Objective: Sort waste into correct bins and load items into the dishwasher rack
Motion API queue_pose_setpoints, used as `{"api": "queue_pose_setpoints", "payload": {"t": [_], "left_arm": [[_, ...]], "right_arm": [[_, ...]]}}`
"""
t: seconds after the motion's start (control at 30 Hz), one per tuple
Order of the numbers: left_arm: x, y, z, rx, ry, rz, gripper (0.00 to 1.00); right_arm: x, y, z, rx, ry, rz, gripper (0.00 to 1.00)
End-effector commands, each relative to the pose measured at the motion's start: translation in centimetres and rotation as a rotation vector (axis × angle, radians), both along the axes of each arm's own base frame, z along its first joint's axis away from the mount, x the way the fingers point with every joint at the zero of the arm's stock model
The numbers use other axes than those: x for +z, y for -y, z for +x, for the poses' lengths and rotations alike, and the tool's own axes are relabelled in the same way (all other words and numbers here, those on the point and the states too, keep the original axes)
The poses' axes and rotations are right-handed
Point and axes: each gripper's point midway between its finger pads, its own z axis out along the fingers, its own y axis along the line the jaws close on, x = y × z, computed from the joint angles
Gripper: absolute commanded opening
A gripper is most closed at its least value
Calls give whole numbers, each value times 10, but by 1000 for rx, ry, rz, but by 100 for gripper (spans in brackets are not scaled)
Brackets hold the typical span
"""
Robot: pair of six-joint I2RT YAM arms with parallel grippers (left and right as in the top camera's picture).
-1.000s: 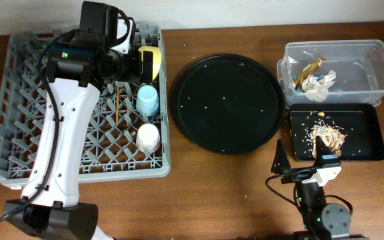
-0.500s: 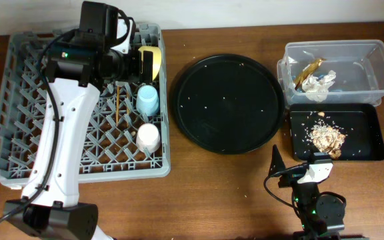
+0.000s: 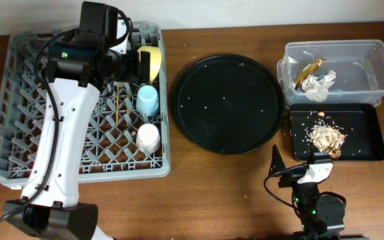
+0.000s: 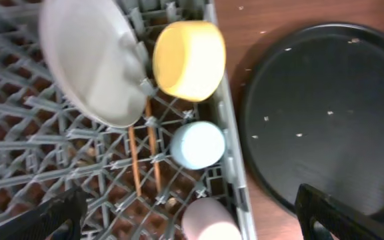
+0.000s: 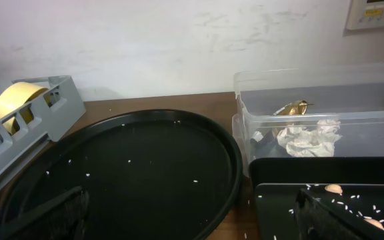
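left gripper (image 4: 189, 203) spread wide, empty, over dishwasher rack's (image 3: 19, 133) far right corner; plate (image 4: 92, 60), yellow bowl (image 4: 189, 59), chopsticks (image 4: 153, 150) directly below, their long axis front-to-back, across the jaw line. right gripper (image 5: 191, 195) spread, empty, just short of shallow black tray (image 3: 367, 125) with food scraps (image 3: 327, 137); looks done

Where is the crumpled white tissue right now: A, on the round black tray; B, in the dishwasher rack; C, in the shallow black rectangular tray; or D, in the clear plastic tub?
D: the crumpled tissue lies inside the clear tub, beside the gold-brown wrapper.
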Motion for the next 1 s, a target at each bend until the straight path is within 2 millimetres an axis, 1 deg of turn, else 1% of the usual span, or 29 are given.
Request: {"api": "queue_pose_setpoints", "payload": {"t": [0.0,0.07,0.1,0.17,0.2,0.27,0.33,0.37,0.47,0.53,0.67,0.73,0.83,0.97], "left_arm": [[33,-23,-22,58,68,67,99],[54,-28,-30,38,143,86,99],[63,-27,-31,34,228,71,99],[62,-24,-37,15,351,3,99],[57,-28,-41,20,393,-16,99],[35,-46,-60,51,455,-41,99],[11,-65,-88,88,525,-56,99],[1,-71,-103,103,568,-54,99],[-13,-76,-135,117,732,-56,99],[-21,-77,-147,103,834,-42,99],[-42,-77,-162,89,1002,-19,99],[-52,-77,-166,78,1035,0,99],[-76,-81,-173,98,1057,19,99],[-89,-83,-176,93,1059,61,99]], "right_arm": [[-2,1,0,-7,-4,2,98],[-2,1,0,-7,-4,2,98],[-2,1,0,-7,-4,2,98],[-2,1,0,-7,-4,2,98],[-2,1,0,-7,-4,2,98],[-2,1,0,-7,-4,2,99],[-2,1,0,-7,-4,1,99],[-2,1,0,-7,-4,2,99],[-2,1,0,-7,-4,2,98],[-2,1,0,-7,-4,1,98],[-2,1,0,-7,-4,2,98],[-2,1,0,-7,-4,2,98],[-2,1,0,-7,-4,2,98],[-2,1,0,-7,-4,2,98]]}}
